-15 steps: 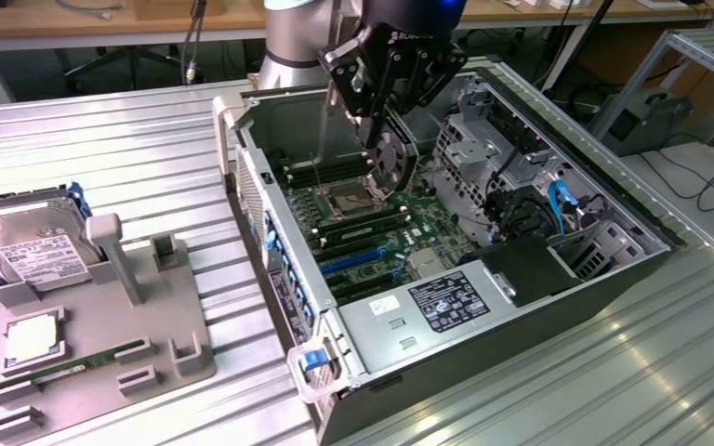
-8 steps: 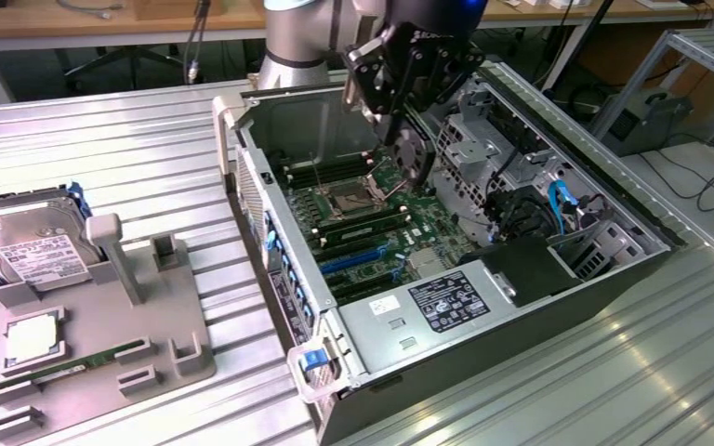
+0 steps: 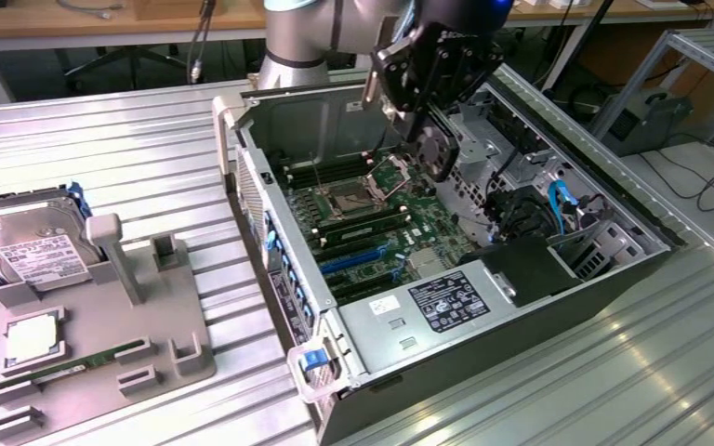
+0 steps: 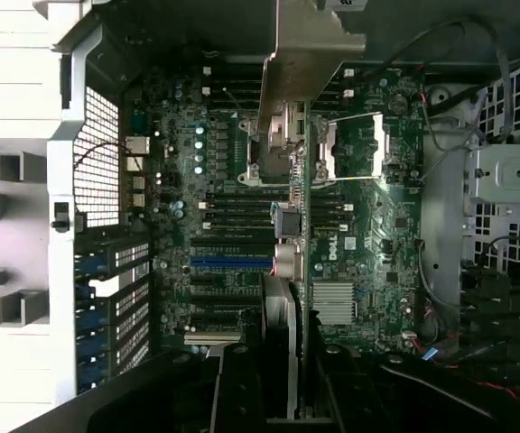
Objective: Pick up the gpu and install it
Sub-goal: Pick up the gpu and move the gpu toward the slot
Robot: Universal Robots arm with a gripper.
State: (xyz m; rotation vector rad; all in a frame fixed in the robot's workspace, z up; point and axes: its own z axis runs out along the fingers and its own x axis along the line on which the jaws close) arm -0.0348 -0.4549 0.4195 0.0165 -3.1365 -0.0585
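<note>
The gpu [image 3: 437, 149] hangs on edge over the open computer case [image 3: 252, 177], its dark round fan facing the exterior view's front left. My gripper [image 3: 422, 107] is shut on its upper edge. In the wrist view the gpu [image 4: 300, 225] appears edge-on as a thin green line, with its pale metal bracket [image 4: 310, 54] at one end and the fan [image 4: 278, 307] near my dark fingers [image 4: 242, 388]. It hovers above the motherboard [image 4: 368, 225], roughly over the CPU socket [image 3: 354, 197] and memory slots, apart from the blue expansion slot [image 4: 228, 262].
A grey fixture tray [image 3: 171, 358] at the exterior view's left holds a silver hard drive [image 3: 34, 246], a CPU chip [image 3: 33, 339] and a green memory stick [image 3: 72, 365]. Inside the case are a black shroud [image 3: 531, 269], blue cables [image 3: 561, 209] and drive cages.
</note>
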